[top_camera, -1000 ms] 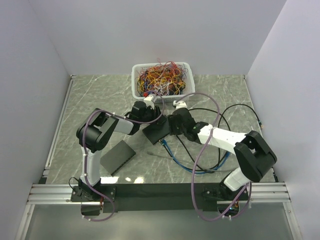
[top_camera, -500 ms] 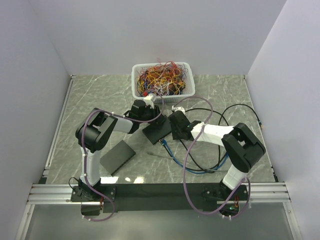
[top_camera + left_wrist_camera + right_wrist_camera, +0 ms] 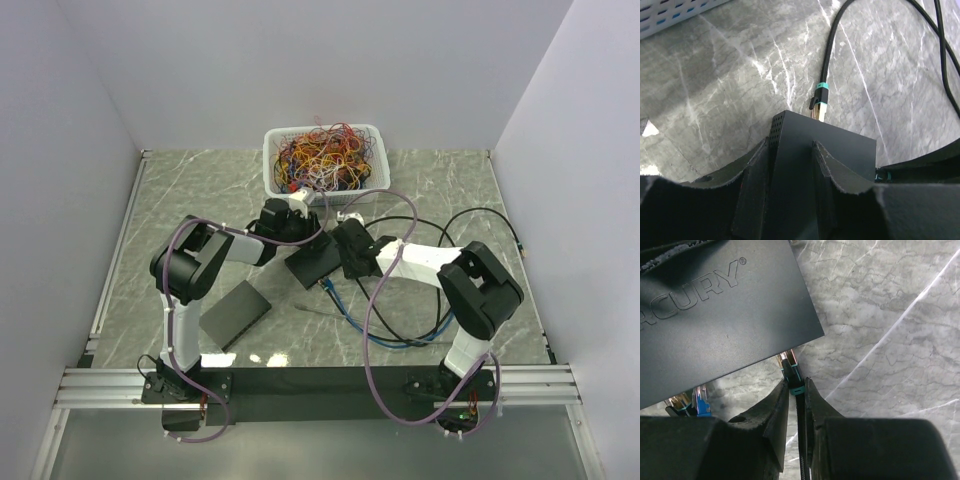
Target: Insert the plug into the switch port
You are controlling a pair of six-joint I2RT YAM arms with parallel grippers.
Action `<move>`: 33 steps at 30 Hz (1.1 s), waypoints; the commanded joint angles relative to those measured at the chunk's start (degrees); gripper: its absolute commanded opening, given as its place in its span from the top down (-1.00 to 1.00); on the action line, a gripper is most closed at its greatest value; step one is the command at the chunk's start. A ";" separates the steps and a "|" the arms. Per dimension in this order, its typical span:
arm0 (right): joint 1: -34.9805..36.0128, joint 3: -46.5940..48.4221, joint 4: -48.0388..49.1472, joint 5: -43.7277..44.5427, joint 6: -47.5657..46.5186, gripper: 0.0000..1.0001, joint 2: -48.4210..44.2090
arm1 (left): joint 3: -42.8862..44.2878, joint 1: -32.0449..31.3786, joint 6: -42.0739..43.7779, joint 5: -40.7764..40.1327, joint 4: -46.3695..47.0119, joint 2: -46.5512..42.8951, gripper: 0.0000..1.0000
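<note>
**Teal plug is meeting the switch's edge at mid-bench**

The right pincer (image 3: 797, 390) is clamping the teal-booted plug (image 3: 791, 374) by its sides, with the black cable (image 3: 801, 440) running back between the two fingers. The plug is lying straight ahead of those fingertips. Its long axis is pointing at the near edge of the switch (image 3: 715, 315), and its tip is touching that edge. Whether it is seated in a port cannot be told from these views.

The left pincer (image 3: 790, 150) is closing around the switch from the opposite end, one finger on each side, near the middle of the bench (image 3: 200, 200), short of the wire basket (image 3: 272, 165) at the far edge.

The right arm is the nearer one to the plug, so the push would run along the plug's own length, toward the left arm. Raised letters reading "RCURY", with a registered mark, are showing on the switch's lid. A blue-booted plug (image 3: 699, 402) is sitting along the same edge.
</note>
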 commanded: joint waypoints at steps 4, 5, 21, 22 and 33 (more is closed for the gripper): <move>-0.39 4.47 8.94 8.31 -4.14 1.00 -0.19 | -0.61 -5.04 7.87 7.15 -15.19 6.64 0.21; -0.48 4.91 9.29 8.84 -5.19 1.00 0.33 | -0.17 -5.31 7.96 7.24 -15.28 7.08 0.22; -1.18 9.57 34.15 5.69 -10.73 1.00 3.32 | -7.02 -11.72 6.82 17.86 -8.78 7.88 0.31; -1.27 9.75 35.12 5.07 -11.26 1.00 3.41 | -7.46 -11.81 6.38 18.48 -7.99 7.71 0.31; -1.45 5.72 33.72 -0.91 -9.60 1.00 2.01 | -11.59 -5.06 -2.84 5.49 -10.01 -0.46 0.17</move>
